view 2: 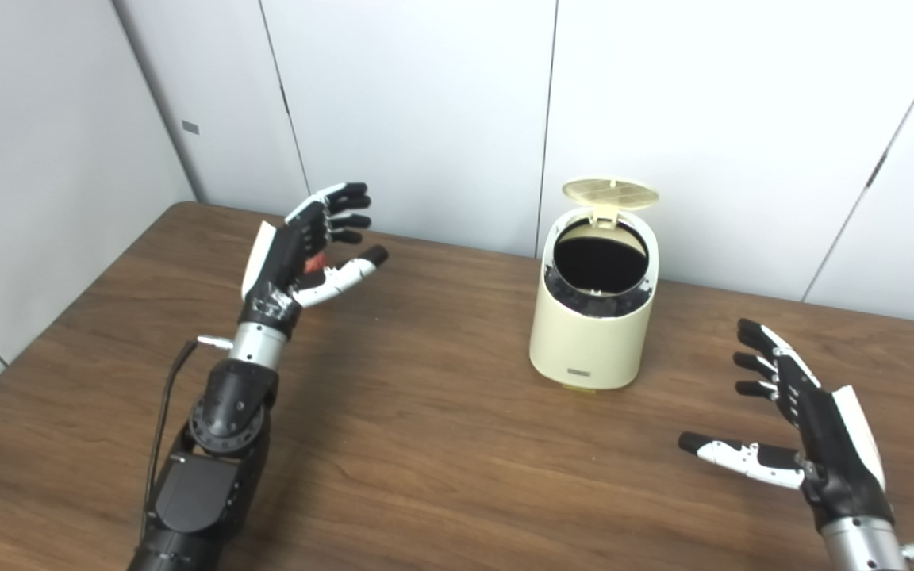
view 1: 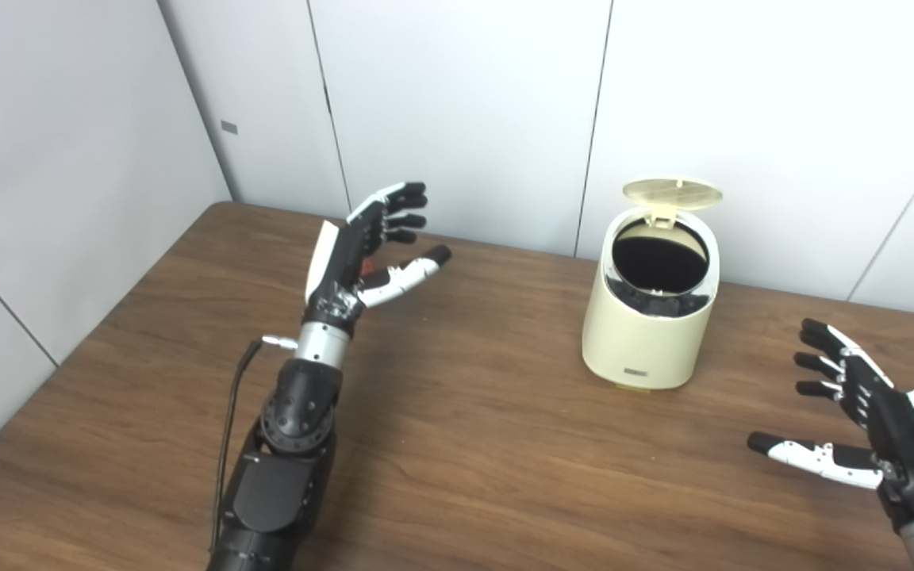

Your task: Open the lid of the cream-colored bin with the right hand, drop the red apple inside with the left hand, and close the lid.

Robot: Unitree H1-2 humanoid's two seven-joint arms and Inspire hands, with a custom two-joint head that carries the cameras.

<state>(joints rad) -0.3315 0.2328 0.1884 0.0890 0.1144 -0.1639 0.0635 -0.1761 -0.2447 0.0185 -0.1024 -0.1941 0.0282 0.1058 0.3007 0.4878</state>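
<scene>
I count one cream-colored bin (view 1: 650,317), its lid (view 1: 672,193) tipped up at the back, and two hands over the table (view 1: 457,444). Of the red apple (view 1: 363,268) I make out only a red sliver behind my left hand (view 1: 362,254), mostly hidden by the palm; contact I cannot tell. That hand's fingers are spread, gripping nothing. My right hand (view 2: 802,424) is spread wide and empty, and the bin stands well apart, ahead and to its left.

Cream bin (view 1: 651,333) (ribbed lid (view 1: 672,192)); brown table (view 1: 457,460)
</scene>
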